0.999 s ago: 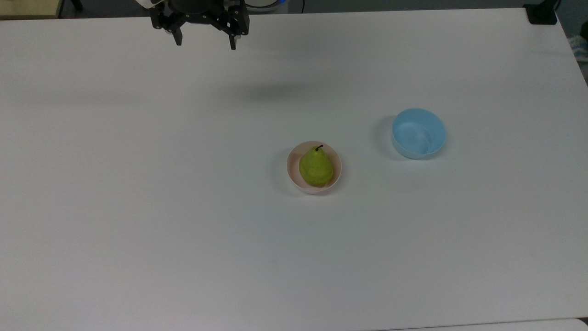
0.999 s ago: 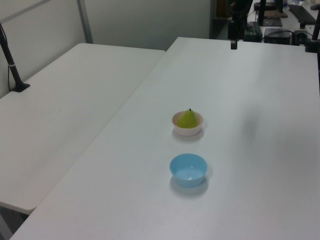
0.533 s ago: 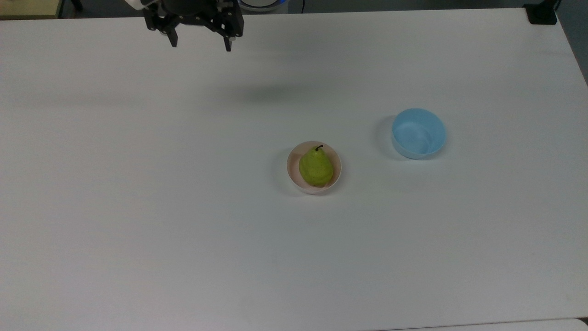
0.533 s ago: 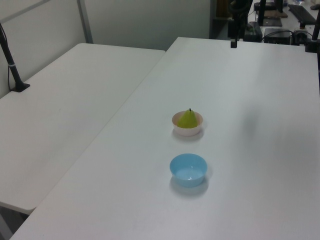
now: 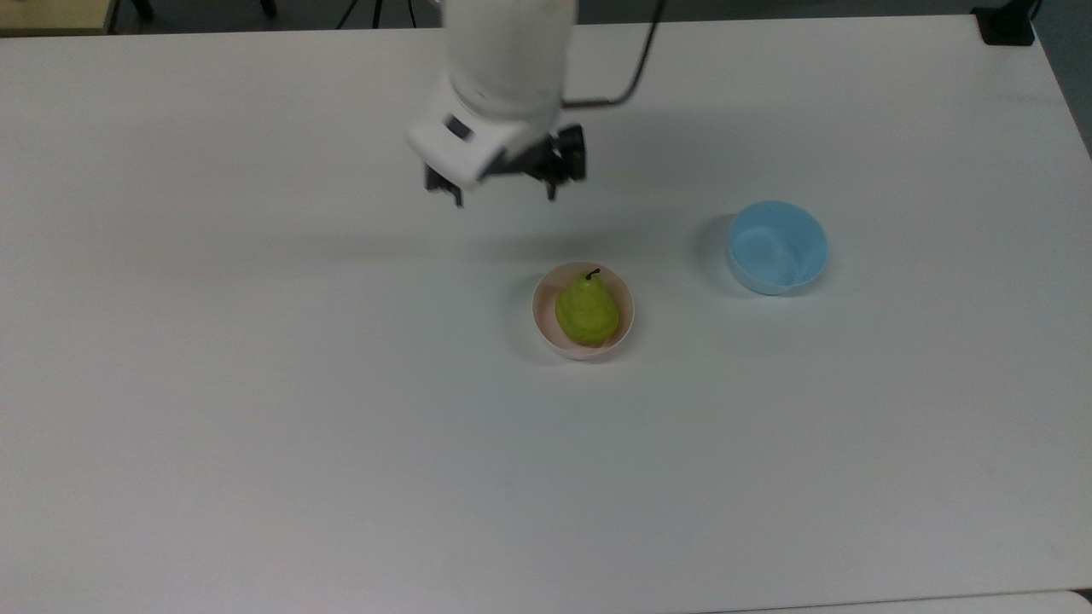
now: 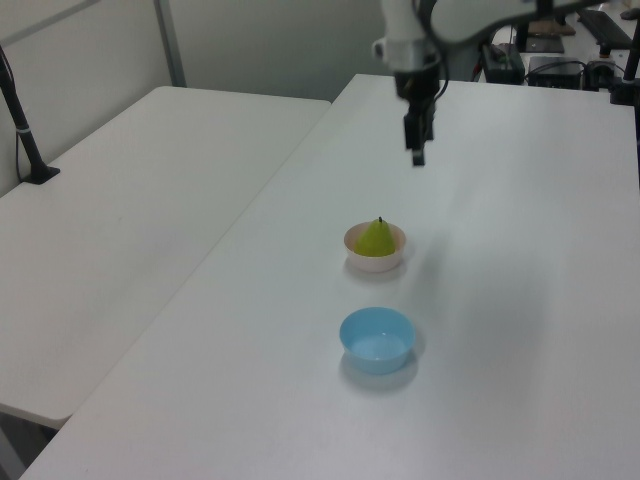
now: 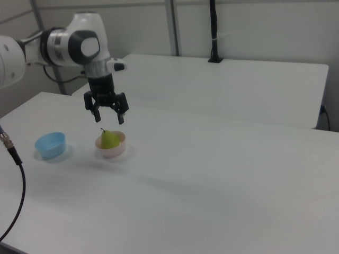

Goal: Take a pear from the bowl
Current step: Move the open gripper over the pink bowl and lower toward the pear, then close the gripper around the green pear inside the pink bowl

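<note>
A yellow-green pear (image 5: 587, 311) with a dark stem lies in the pale pink bowl (image 5: 543, 322) near the middle of the white table. The same pear (image 6: 377, 239) and bowl (image 6: 375, 262) show in the left view, and again the pear (image 7: 109, 139) and bowl (image 7: 112, 151) in the right view. My gripper (image 5: 503, 198) hangs open and empty in the air, up and to the left of the bowl in the top view. In the right view the gripper (image 7: 108, 118) hovers just above the pear. Seen edge-on in the left view, the gripper (image 6: 416, 158) hangs beyond the bowl.
An empty light blue bowl (image 5: 777, 247) stands to the right of the pink one in the top view. In the left view this blue bowl (image 6: 377, 339) is nearer the camera. A second white table (image 6: 120, 230) adjoins on the left view's left. A black cable (image 7: 13, 174) crosses the right view's left edge.
The arm has swung from the table's far edge out over the table, bringing the open gripper close to the pink bowl. Pear and bowls have not moved.
</note>
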Controlling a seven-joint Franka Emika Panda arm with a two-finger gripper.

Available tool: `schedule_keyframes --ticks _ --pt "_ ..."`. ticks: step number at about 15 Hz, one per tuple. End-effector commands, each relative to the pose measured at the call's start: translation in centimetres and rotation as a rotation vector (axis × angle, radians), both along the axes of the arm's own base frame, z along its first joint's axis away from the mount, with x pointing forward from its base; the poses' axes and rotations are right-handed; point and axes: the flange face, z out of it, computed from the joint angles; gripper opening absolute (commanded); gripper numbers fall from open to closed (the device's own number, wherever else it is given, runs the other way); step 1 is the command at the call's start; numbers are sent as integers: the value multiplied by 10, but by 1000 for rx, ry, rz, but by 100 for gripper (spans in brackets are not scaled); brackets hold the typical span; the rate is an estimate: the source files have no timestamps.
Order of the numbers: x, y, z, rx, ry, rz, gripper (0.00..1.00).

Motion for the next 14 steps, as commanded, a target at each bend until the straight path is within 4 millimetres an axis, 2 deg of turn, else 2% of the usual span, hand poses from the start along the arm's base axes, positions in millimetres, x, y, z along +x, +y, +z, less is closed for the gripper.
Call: schedule_keyframes --ticks 1,7,10,13,14 --pt "21 42 -46 -14 -28 34 100" --pt "36 81 -96 17 -105 51 100" --pt "38 84 -108 8 -107 56 100" --pt "37 84 -118 -14 -95 74 77" --pt "36 84 -125 -21 -87 78 72"
